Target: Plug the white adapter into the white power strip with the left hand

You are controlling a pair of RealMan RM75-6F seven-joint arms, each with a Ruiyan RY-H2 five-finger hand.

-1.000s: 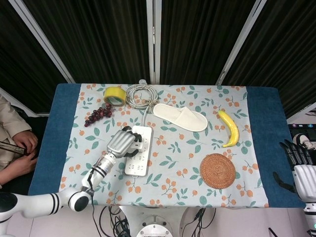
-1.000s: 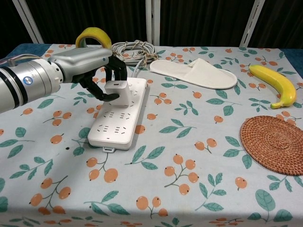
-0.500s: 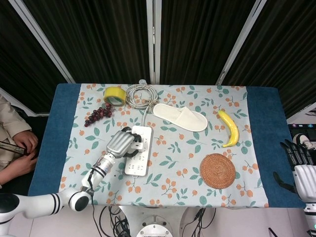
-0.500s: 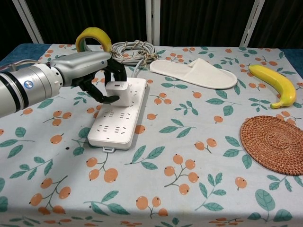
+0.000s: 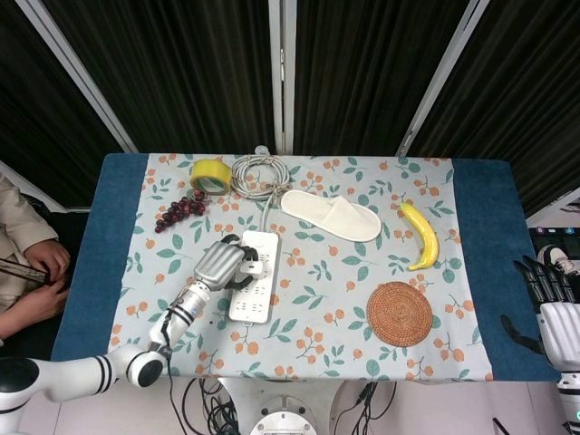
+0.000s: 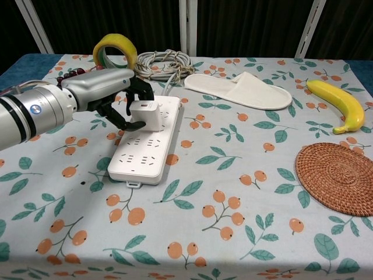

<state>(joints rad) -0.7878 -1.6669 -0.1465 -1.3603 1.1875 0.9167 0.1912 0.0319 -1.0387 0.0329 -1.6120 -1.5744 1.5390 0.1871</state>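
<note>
Two hands are showing, and only the left hand [image 6: 119, 96] is working: it is reaching in from the left side of the table [image 5: 480, 227] with its dark fingers [image 6: 131, 123] curling around the white adapter [image 6: 144, 114], grasping it from the side. The adapter is standing upright on the far half of the white power strip [image 6: 145, 150], touching its top face; whether its prongs are sitting fully in the sockets cannot be told. The strip is lying lengthwise on the floral cloth [image 6: 233, 192], with its coiled cable [image 6: 166, 60] bunching up just behind it near a roll of yellow tape [image 6: 113, 48]. A bunch of dark grapes [image 5: 179, 209] is resting left of the strip in the head view. A white slipper [image 6: 242, 89] is lying to the right of the strip, a banana [image 6: 338, 105] is sitting further right, and a round woven coaster [image 6: 338, 175] is lying nearer the front edge. The right hand [image 5: 555, 308] is hanging off the table's right end, grasping nothing, its fingers pointing up and slightly apart.
</note>
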